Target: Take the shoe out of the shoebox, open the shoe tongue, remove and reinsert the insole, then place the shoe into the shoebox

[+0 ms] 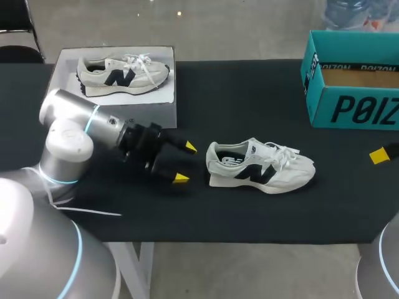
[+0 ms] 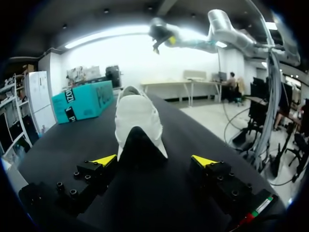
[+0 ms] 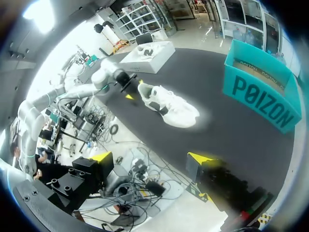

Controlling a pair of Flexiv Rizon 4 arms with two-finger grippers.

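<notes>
A white sneaker with a dark logo point(image 1: 262, 167) stands upright on the black table, heel toward my left gripper point(image 1: 185, 163). That gripper stands open just left of the heel, touching nothing. In the left wrist view the heel point(image 2: 137, 123) sits just ahead of the open gripper point(image 2: 154, 160), in line with the gap between its fingers. The teal shoebox point(image 1: 352, 81) stands open at the back right. My right gripper point(image 3: 152, 157) is open and empty, high above the table's near right side, with the sneaker point(image 3: 169, 104) and shoebox point(image 3: 260, 94) far ahead. One of its fingertips point(image 1: 379, 156) shows at the right edge.
A white box point(image 1: 159, 99) at the back left holds a second, beige sneaker point(image 1: 121, 73). The same box point(image 3: 147, 55) shows behind my left arm point(image 3: 111, 77) in the right wrist view. Black table surface lies between the sneaker and the teal shoebox point(image 2: 84, 100).
</notes>
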